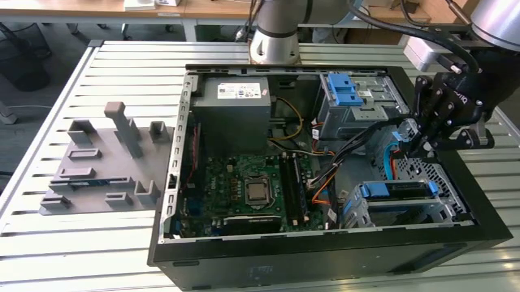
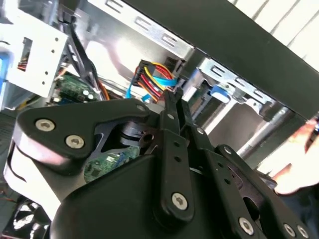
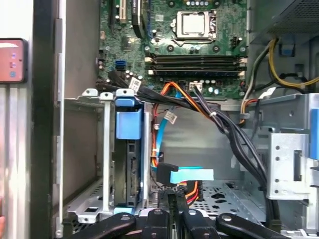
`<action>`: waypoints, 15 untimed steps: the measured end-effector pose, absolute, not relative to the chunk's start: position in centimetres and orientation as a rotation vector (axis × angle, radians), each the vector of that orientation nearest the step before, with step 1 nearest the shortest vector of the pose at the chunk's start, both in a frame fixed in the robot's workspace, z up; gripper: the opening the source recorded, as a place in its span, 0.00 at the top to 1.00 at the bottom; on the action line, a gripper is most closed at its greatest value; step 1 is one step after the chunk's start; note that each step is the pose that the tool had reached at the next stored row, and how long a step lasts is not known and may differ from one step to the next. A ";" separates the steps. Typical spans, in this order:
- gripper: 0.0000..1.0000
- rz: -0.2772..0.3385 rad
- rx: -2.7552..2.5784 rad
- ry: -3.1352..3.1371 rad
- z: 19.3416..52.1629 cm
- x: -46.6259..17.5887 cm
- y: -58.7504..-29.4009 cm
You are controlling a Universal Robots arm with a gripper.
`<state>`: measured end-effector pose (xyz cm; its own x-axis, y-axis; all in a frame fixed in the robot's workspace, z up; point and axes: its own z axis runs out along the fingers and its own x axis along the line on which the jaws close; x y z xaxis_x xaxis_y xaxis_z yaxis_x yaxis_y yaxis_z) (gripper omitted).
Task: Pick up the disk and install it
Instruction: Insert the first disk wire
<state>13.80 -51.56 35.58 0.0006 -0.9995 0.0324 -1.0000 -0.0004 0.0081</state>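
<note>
Disk: silver drive on edge in a bright blue carrier, already seated in the metal cage at the case's front corner, on the exterior view's right; in the first wrist view its blue tab stands at the cage mouth.
Gripper: black, hanging inside the case just above the cage and apart from the disk; fingers closed on something thin, tips by a plug of red, yellow and blue wires.
Room: the bay floor beside the cage is bare smooth metal; the case wall stands close beside the gripper.
In the way: a black cable bundle and a blue ribbon cable cross the bay.
Around: power-supply box, upper drive cage with blue latches, motherboard; a grey fixture lies on the bench beside the case.
</note>
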 end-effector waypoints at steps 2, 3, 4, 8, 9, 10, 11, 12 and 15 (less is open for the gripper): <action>0.83 0.027 2.202 -2.201 35.5 13.8 -51.6; 0.83 0.027 2.202 -2.201 35.5 13.8 -51.7; 0.83 0.027 2.202 -2.201 35.5 13.8 -51.8; 0.83 0.027 2.202 -2.201 35.2 13.8 -52.5; 0.83 0.027 2.202 -2.201 35.1 13.8 -52.6; 0.83 0.027 2.202 -2.201 34.9 13.8 -52.8; 0.83 0.027 2.202 -2.201 34.8 13.8 -52.8; 0.83 0.027 2.202 -2.201 34.6 13.8 -52.9; 0.83 0.027 2.202 -2.201 34.4 13.4 -52.9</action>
